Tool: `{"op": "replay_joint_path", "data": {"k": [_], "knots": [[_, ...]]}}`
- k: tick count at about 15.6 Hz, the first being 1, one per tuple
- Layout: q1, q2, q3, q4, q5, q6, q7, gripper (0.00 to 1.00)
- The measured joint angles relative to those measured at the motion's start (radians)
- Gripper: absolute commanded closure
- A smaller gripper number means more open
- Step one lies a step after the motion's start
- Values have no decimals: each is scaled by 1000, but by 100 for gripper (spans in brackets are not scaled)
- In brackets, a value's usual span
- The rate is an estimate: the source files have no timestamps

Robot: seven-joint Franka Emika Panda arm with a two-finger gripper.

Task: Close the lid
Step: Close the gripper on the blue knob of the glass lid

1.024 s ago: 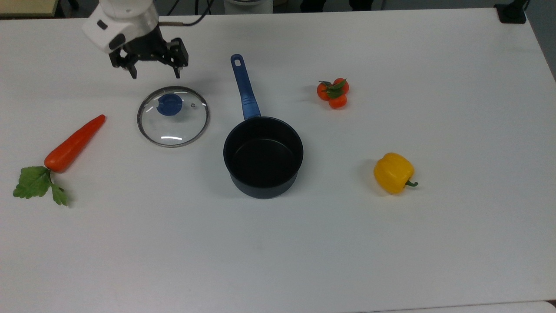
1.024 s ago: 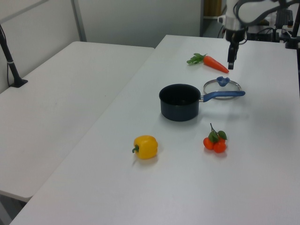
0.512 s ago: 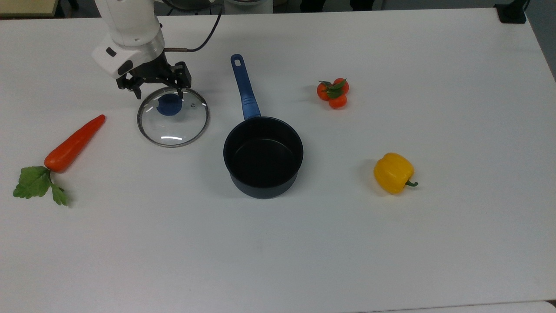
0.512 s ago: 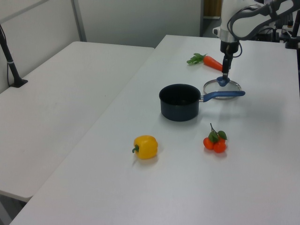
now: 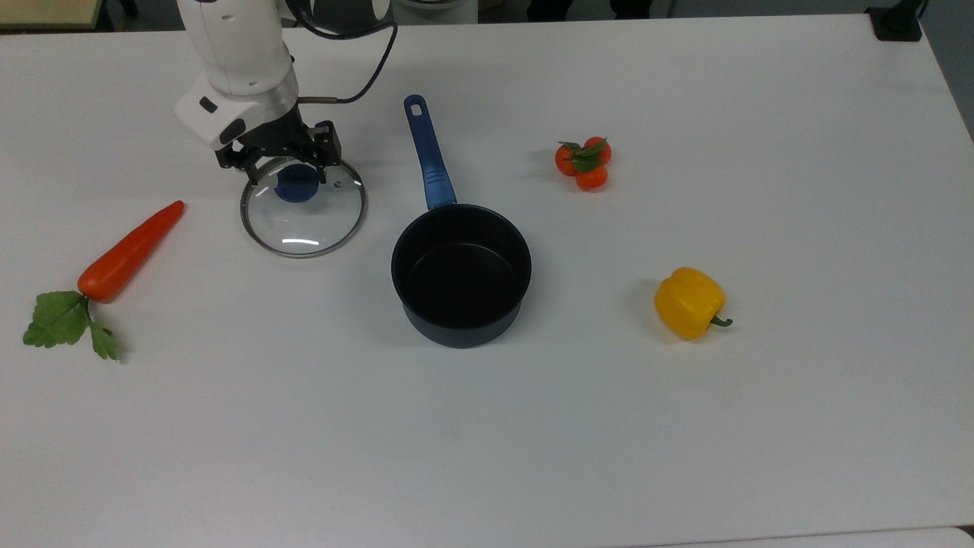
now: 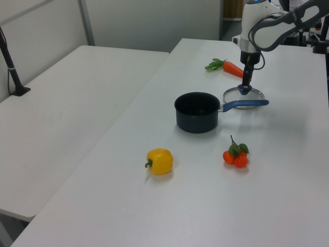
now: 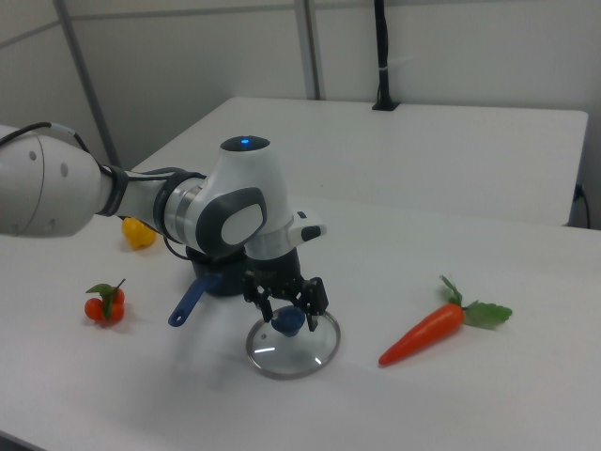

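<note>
Gripper (image 5: 288, 174) low over lid, fingers spread either side of blue knob (image 5: 297, 183), gripping nothing yet | lid (image 5: 303, 205) flat on table (image 5: 533, 426), directly beneath claw | saucepan (image 5: 461, 274) open, just right of lid in the top view, handle pointing far | next by judgement: pinch knob, lift, carry right.

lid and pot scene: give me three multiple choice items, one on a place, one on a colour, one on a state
1. Where does the lid lie?
A. on the pot
B. on the table beside the pot
C. on the carrot

2. What colour is the lid's knob?
A. blue
B. red
C. yellow

3. How is the gripper?
A. shut on the pot handle
B. holding the pepper
C. open, fingers either side of the knob

Answers: B, the pot stands uncovered; A, blue shows on top of the glass; C, a finger stands on each side of the knob in the top view.
</note>
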Motion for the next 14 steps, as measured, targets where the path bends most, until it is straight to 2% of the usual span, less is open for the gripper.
{"op": "replay_joint_path", "data": {"k": [4, 8, 14], "knots": [[0, 2, 1, 0, 0, 21, 0, 10], [0, 6, 4, -1, 1, 27, 1, 16], [0, 9, 8, -1, 1, 29, 1, 40]]}}
